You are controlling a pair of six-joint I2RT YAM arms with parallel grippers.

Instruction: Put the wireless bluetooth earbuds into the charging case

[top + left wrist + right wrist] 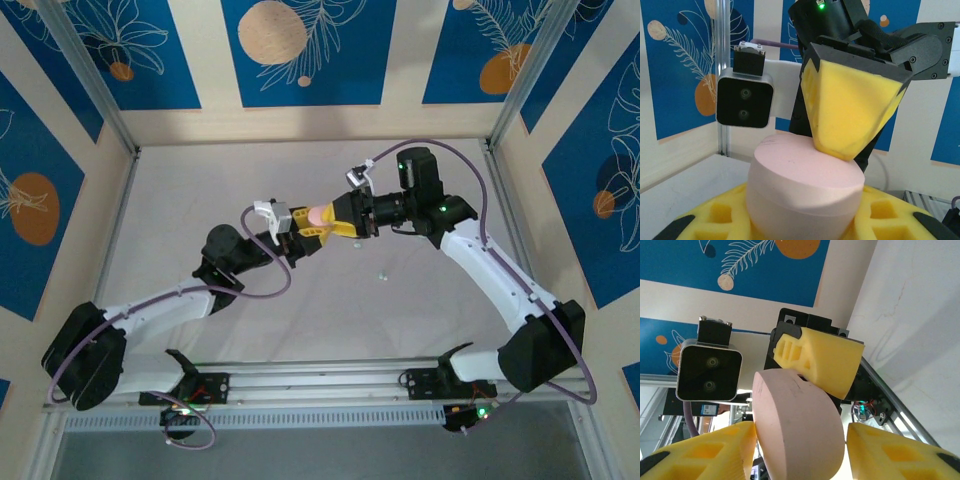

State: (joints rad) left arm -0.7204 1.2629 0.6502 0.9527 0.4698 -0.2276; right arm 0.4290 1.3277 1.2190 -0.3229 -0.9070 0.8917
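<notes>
Leaving what are probably two earbuds [381, 274] lying loose on the white table [200, 200], just on the near side of the meeting arms, mere pale specks from above and too small to be showing colour or shape. Judging them as feather-light, hard, slick little nubs, likely to be skittering away under a clumsy pinch, and so calling for a soft fingertip hold across the widest part.

Farther out, holding the pink case [805, 192] up off the table between the two arms, seated between the yellow foam pads [912, 217] of the left gripper [802, 225], jaws clamping its lower half. Judging it as light, rigid and smooth-shelled, rounded enough to be slipping out of a slack grip; best taken across the broad flanks below the seam [790, 204], keeping the other half free to swing.

Bracketing the same case from the far side with the right gripper [800, 455]: resting one yellow finger [850, 110] on the top edge in the left wrist view, straddling the shell in the right wrist view, yet not showing whether squeezing or merely standing around it.

Looking matte and pale pink, pebble-shaped, carrying that faint seam low round the body and a small notch [801, 377] near the rim. Appearing shut, and so needing opening before anything is going inside.
</notes>
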